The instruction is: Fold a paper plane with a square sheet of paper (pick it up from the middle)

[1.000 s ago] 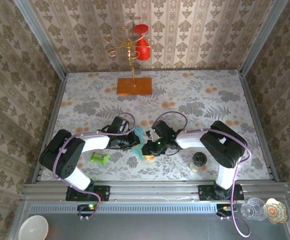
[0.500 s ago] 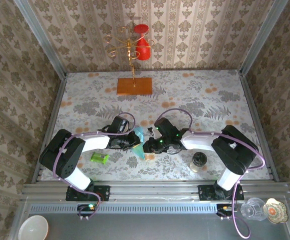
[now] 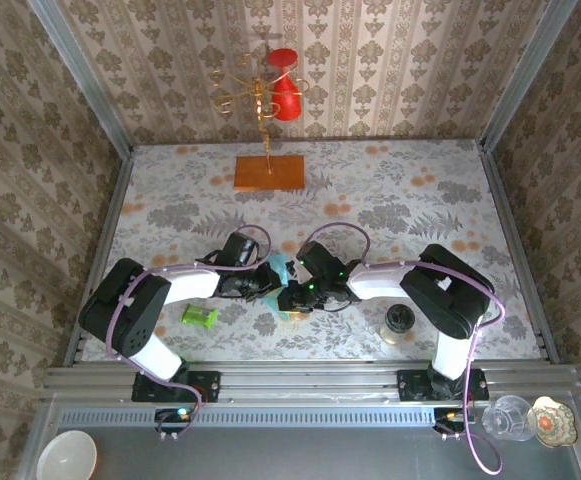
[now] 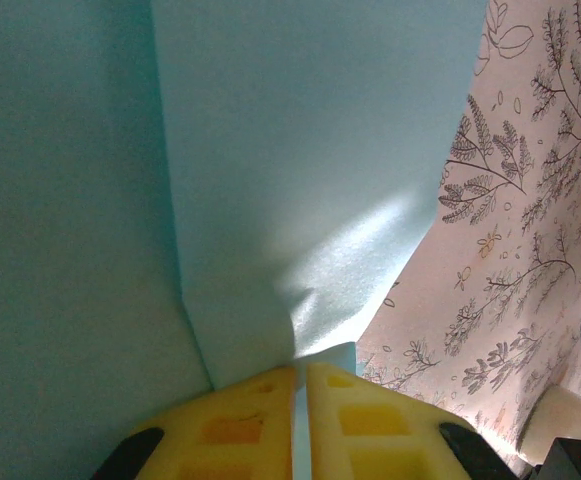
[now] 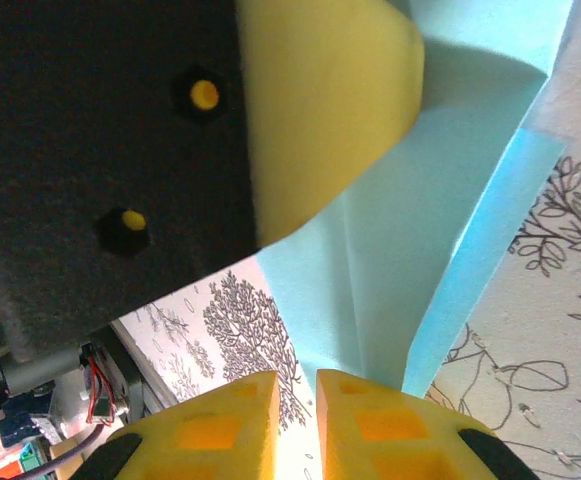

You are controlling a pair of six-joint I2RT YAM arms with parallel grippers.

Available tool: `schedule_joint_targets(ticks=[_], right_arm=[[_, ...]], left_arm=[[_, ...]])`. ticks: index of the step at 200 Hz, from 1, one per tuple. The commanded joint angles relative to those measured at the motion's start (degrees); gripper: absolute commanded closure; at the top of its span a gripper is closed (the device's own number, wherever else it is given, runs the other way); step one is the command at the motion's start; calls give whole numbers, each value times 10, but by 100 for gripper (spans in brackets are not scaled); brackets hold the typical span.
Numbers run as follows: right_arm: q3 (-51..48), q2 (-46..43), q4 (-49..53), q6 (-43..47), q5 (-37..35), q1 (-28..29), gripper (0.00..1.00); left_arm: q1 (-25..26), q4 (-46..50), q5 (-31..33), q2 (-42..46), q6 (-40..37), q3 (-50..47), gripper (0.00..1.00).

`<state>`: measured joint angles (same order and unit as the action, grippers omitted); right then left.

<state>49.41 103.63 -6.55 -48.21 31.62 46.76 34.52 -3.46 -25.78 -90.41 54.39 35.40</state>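
Note:
The light-blue square sheet of paper (image 3: 281, 268) is creased and held up off the table between the two grippers. In the left wrist view the paper (image 4: 300, 150) spreads out wide, and a thin edge of it is pinched between the yellow fingers (image 4: 240, 410) of my left gripper (image 4: 301, 375), which is shut on it. My right gripper (image 5: 297, 385) faces the paper (image 5: 420, 230) from the other side. Its jaws stand a narrow slit apart with table showing through, and the paper's lower edge meets its right fingertip (image 5: 390, 400). The left gripper's yellow finger (image 5: 320, 110) sits just above.
A small green cylinder (image 3: 199, 316) lies just below the left forearm in the top view. A dark-lidded jar (image 3: 399, 322) stands by the right arm. An orange board (image 3: 269, 172) and a gold stand with red pieces (image 3: 265, 90) are at the back. A bowl (image 3: 67, 457) and a glass (image 3: 510, 415) sit below the rail.
The right gripper's jaws have narrowed. The right arm swung slightly right, then came back left against the paper. The left gripper has kept its hold and place.

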Motion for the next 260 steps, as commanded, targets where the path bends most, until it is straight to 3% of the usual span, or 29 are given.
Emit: schedule_joint_targets(ticks=[1,103,196,260], right_arm=[[-5,13,-18,-9,12,4,80],[-1,39,-8,-3,26,4,80],[4,27,146,105,-14,-11,81],[4,28,157,122,-14,-18,82]], left_arm=[[1,9,5,-14,3,-4,86],[1,4,8,-13,8,-12,86],[-23,40,2,36,-26,35,85],[-49,37,-15,2,-53,67,85]])
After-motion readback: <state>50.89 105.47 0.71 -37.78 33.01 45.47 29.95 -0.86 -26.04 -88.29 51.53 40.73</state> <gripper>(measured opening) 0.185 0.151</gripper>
